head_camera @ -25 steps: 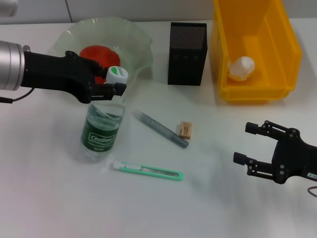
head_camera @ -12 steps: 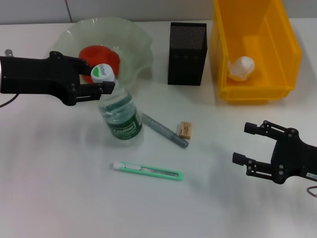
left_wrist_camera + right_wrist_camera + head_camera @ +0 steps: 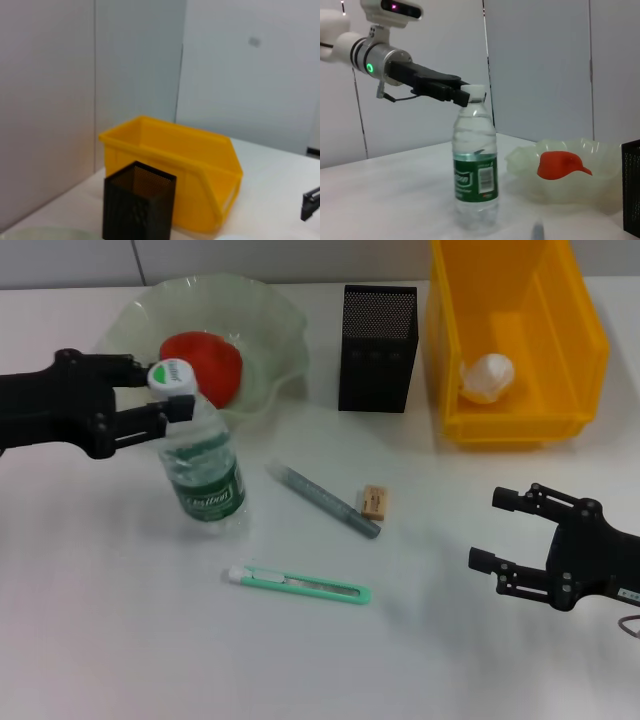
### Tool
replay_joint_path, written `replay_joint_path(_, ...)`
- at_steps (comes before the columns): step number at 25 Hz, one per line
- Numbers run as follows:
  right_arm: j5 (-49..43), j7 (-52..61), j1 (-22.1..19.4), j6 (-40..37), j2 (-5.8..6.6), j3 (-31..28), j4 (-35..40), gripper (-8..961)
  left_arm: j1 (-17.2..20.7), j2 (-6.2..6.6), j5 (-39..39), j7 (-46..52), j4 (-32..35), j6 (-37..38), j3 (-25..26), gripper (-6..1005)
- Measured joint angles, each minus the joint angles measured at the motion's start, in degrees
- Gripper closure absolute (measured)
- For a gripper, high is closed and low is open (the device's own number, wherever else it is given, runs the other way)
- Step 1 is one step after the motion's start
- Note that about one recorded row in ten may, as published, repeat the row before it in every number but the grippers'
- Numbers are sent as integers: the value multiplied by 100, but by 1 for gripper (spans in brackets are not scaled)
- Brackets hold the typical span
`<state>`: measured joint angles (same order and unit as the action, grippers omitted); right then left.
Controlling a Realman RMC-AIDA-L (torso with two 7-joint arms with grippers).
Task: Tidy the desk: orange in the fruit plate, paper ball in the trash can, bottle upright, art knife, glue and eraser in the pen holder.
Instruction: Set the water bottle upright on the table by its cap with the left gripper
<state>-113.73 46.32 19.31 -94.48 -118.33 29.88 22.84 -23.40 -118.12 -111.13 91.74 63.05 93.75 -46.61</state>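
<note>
Right gripper (image 3: 503, 533): parked at the near right, fingers spread apart, nothing held; the arm is cut off by the edge.
Art knife (image 3: 299, 584): laid flat on the desk.
Glue (image 3: 323, 500), eraser (image 3: 375, 502): laid side by side.
Bottle (image 3: 200, 465): stood upright.
Left gripper (image 3: 166, 392): fingers seen around the bottle cap; it is pinched.
Orange (image 3: 203, 360): seen in the fruit plate (image 3: 270, 315), partly hidden by the cap.
Paper ball (image 3: 489, 376): seen in the trash can (image 3: 580, 335).
</note>
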Motion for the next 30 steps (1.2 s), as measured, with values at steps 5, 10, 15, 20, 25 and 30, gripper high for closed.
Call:
replay_joint_path(5,0,5,10,-10,-3,2,0,166,13,11,89,-694,-533,214,717,509)
replay_joint_path(10,0,7,23,-17,-13,8,1,166,13,15,89,-950,-760,221,998,505)
replay_joint_path(15,0,9,23,-42,-14,9,1,166,-4,15,102,-1175,-1006,121,1477,501)
replay_joint_path(20,1,8,29,-51,-15,9,1,166,-2,9,109,-1273,-1168,-131,1569,498)
replay_joint_path(25,1,9,29,-54,-15,9,1,166,3,7,157,-1385,-1275,-298,1586,494)
replay_joint_path(30,1,9,29,-53,-15,9,1,166,37,-3,231,-1445,-1313,-435,1623,490)
